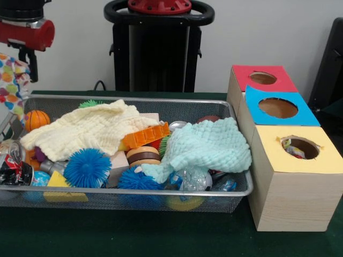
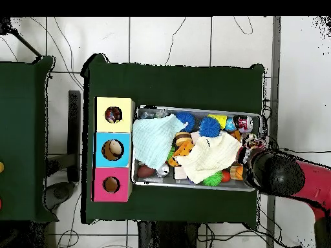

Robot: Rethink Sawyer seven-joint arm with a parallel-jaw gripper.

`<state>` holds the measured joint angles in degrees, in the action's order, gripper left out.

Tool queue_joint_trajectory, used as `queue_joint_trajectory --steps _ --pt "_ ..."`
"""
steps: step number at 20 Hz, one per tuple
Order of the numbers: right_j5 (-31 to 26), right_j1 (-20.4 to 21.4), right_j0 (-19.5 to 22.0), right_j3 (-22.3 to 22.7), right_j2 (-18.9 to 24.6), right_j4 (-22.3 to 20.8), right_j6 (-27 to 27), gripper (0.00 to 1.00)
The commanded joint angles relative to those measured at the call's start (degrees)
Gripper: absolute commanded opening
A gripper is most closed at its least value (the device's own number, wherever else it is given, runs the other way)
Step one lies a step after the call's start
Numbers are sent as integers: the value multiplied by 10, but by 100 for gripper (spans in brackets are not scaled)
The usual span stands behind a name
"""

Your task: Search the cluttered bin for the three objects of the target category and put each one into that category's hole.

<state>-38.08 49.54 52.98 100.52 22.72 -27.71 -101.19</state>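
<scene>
**A:** Your end effector [image 1: 24,63] is up at the bin's end farthest from the boxes, and a dotted cloth [image 1: 12,80] hangs right under it. Looks like it's holding that cloth, with the fingers set to close and still in view beside the cloth. From overhead the arm [image 2: 284,177] comes in over that short end of the bin [image 2: 253,116], wrist pointing down.

**B:** So what bites you from here?

**A:** The trip. The yellow hole [image 1: 300,146] is at the opposite end, so you'd carry a floppy cloth over the whole pile. If it hangs low, I'd guess it snags the yellow knit cloth [image 1: 91,131] or the mint cloth [image 1: 206,147] and drags something along. A loose pinch could also drop it halfway.

**B:** And at the hole?

**A:** There's already something dotted sitting in it, so it may bunch at the ragged rim instead of falling through. The blue hole [image 1: 277,107] is right next door too, so don't let go early. I can't spot a third dotted cloth anywhere; it's probably buried under the toys.
</scene>
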Motion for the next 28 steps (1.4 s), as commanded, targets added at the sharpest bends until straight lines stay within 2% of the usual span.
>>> queue_joint_trajectory --steps 1,4,9,19,24,28 --pt "-46 19 -30 59 -7 28 -25 0" --pt "-22 29 -55 56 -18 14 -39 0" --pt "-29 39 -86 49 -25 30 -60 0" --pt "-50 4 -180 -36 -58 52 -104 0" --pt "-15 6 -217 -14 -84 58 -128 0" --pt "-12 14 -262 -6 -106 68 -153 0"
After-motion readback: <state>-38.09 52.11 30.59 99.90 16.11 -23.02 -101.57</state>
